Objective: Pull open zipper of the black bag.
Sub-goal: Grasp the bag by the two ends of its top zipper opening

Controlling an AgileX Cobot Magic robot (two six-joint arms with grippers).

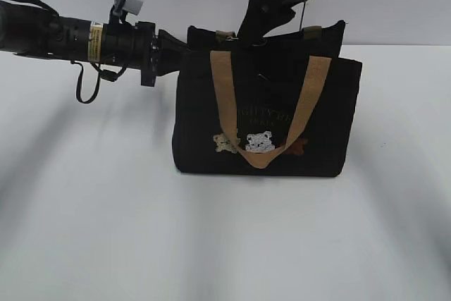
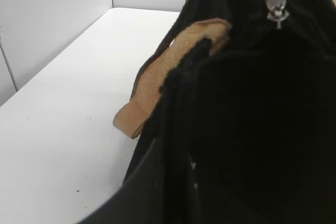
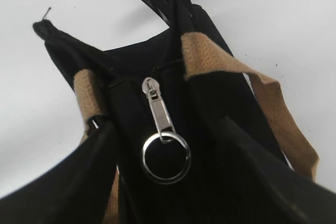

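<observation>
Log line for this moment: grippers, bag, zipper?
left gripper: shut on black bag end | right gripper: open above zipper | ring pull: free

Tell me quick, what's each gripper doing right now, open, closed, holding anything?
Left gripper: closed, pinching the black bag at its left top edge.
Right gripper: open above the zipper, holding nothing.

Black bag [image 1: 204, 125] upright on table; zipper [image 3: 157, 109] along top, silver ring pull [image 3: 166, 156] lying flat.

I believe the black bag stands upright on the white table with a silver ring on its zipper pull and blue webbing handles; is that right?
Not quite: the handles are tan, not blue, as the exterior view shows. The black bag does stand upright on the white table, with a silver ring on its zipper pull.
</observation>
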